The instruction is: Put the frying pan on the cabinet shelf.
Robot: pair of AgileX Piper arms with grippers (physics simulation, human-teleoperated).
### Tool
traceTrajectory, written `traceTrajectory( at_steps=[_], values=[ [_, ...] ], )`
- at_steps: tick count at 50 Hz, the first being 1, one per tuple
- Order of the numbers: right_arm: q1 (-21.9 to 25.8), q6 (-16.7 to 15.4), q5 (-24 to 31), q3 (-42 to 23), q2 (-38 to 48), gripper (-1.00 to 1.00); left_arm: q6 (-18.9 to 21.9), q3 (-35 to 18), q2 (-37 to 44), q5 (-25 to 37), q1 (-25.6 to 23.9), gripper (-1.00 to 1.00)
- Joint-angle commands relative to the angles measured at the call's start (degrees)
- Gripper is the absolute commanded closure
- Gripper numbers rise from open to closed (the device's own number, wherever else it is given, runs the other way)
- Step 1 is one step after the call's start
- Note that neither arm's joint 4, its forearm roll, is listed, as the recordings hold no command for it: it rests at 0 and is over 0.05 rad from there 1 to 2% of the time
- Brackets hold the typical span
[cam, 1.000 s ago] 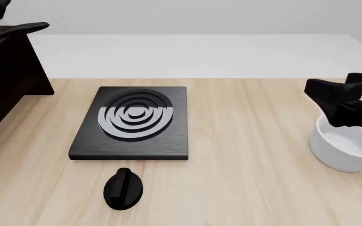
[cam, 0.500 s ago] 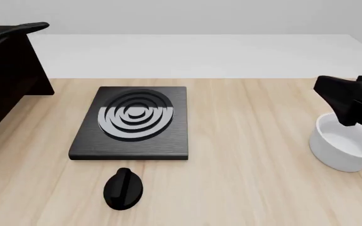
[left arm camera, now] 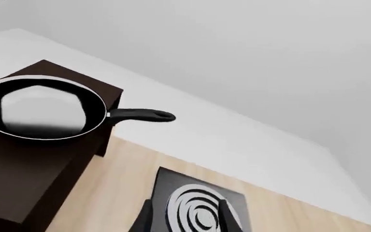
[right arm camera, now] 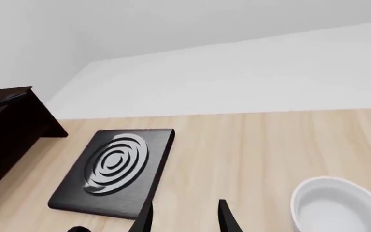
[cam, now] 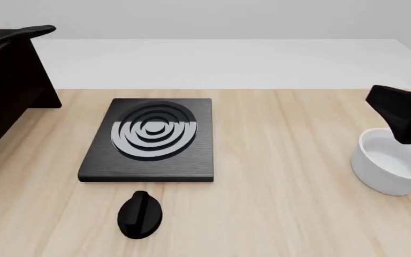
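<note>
Presently one pan (left arm camera: 42,108) sits on top of one cabinet (left arm camera: 24,179), its handle (left arm camera: 140,115) jutting past the cabinet's edge; only the left wrist view shows the pan's bowl. On the table (cam: 284,203): one square plate (cam: 150,140) with silver rings, one black knob (cam: 139,214) just before it, one white bowl (cam: 393,167) at the right. The table is pale wood, with a white floor and plain grey wall beyond. Left gripper (left arm camera: 187,217): fingers apart, holding nothing, seen only in its own view. Right gripper (right arm camera: 184,216): fingers likewise spread and empty; the front view shows its arm (cam: 404,112) above the bowl.
</note>
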Motion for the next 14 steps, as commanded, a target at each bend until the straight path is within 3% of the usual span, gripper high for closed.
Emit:
traceTrajectory(
  at_steps=[1, 14],
  values=[
    [-0.6, 1.5, 0.1, 0.4, -0.7, -1.0, 2.6, 3.7, -9.5, 6.9, -1.6, -1.0],
    [-0.9, 2.0, -0.2, 0.7, -2.5, -1.0, 4.0, 2.6, -18.3, 16.2, -0.5, -1.0]
  ],
)
